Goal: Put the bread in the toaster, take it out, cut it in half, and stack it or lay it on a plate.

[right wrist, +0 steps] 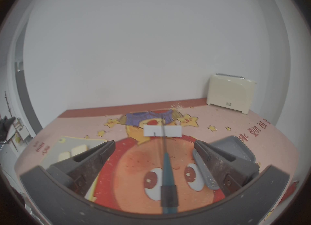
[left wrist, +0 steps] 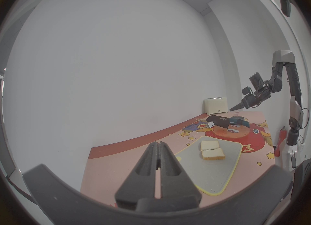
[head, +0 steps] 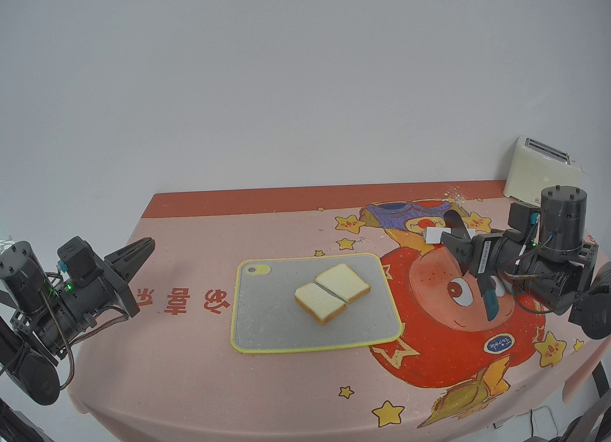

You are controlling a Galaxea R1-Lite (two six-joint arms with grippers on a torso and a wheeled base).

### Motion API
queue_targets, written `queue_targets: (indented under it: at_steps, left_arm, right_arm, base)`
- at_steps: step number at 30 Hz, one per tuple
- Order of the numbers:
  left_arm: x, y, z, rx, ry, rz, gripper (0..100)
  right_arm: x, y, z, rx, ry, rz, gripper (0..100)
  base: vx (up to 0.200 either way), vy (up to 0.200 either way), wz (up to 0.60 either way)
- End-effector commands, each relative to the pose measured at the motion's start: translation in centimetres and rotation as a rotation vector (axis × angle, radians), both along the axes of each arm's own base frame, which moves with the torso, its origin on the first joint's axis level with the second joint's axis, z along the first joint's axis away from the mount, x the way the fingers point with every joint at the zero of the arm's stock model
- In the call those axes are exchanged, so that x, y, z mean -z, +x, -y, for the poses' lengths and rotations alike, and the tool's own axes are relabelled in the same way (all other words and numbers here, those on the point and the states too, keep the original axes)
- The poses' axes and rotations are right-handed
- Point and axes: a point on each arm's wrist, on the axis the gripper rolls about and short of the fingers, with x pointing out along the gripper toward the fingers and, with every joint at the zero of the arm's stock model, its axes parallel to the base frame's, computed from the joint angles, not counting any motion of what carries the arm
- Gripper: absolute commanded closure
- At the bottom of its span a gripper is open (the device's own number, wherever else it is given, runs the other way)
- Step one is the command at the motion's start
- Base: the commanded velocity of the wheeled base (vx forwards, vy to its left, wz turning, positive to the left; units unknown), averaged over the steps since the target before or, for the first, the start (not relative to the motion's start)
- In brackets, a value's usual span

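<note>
**Bread cut; transfer to plate not yet done**

The right end effector (right wrist: pixel 154 144) hung empty with its fingers spread wide. It was directly above the knife (right wrist: pixel 167 173), which stood on edge in a white holder, apart from both fingers. The left end effector (left wrist: pixel 158 144) was pinched to a thin slit and held nothing. It was raised over the tabletop's left edge, well apart from the work.

The bread lay in two pieces on the grey cutting board (head: pixel 267 325), the far half (head: pixel 342 282) and the near half (head: pixel 320 302) side by side with a thin gap between. A grey plate (right wrist: pixel 235 146) sat just beside the knife. The toaster (head: pixel 541 172) stood at the far right corner.

Judgement: the halves are probably light, with a firmer crust and a soft, crumbly middle. Take one across opposite crust edges and close gently, since a hard squeeze would likely crush it. The halves may slide on the board.
</note>
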Motion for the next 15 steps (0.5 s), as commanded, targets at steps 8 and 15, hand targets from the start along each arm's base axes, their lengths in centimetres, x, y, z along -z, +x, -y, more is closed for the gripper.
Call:
queue_targets:
  at_steps: [8, 15]
  left_arm:
    - [-0.9, -0.4, 4.1, 0.192, -0.118, -0.016, 100]
    - [0.7, -0.8, 7.7, 0.322, -0.153, -0.142, 100]
  right_arm:
    - [2.5, 0.3, -4.4, -0.221, 0.121, -0.049, 0]
    - [1.5, 1.8, -5.7, -0.284, 0.135, -0.027, 100]
  base:
    - [0.0, 0.0, 0.0]
    - [0.0, 0.0, 0.0]
